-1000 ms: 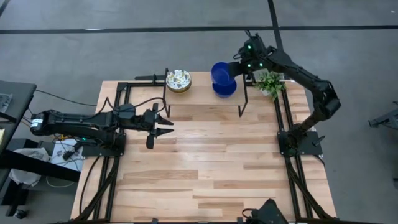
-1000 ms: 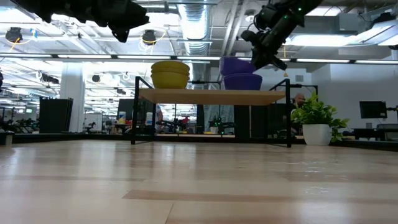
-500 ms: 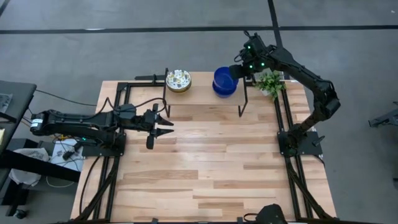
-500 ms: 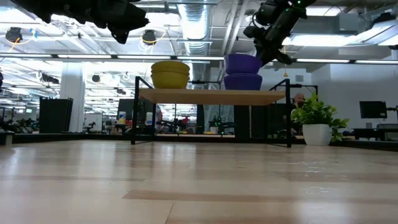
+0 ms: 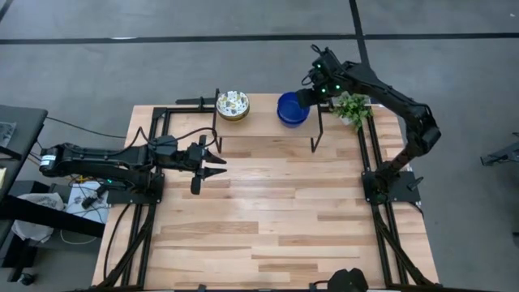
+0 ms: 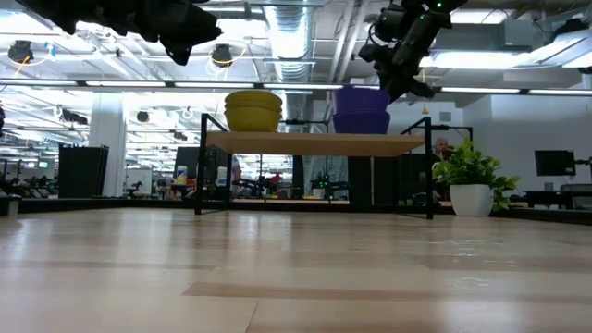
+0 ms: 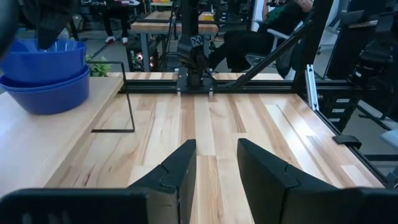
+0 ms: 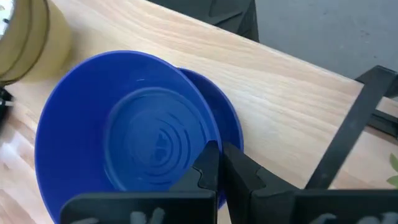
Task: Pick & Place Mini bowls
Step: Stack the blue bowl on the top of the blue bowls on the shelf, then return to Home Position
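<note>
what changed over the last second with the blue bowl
The right tool, shut on the top blue bowl, lowered it from tilted above the shelf into the blue bowl beneath. The left tool and the patterned bowls stayed put.

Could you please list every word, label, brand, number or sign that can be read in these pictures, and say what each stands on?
None can be read in any view.
The blue bowls are plain, with no lettering.
The patterned bowls show only specks, too small to read as any text.
The shelf and both arms bear no readable label.
</note>
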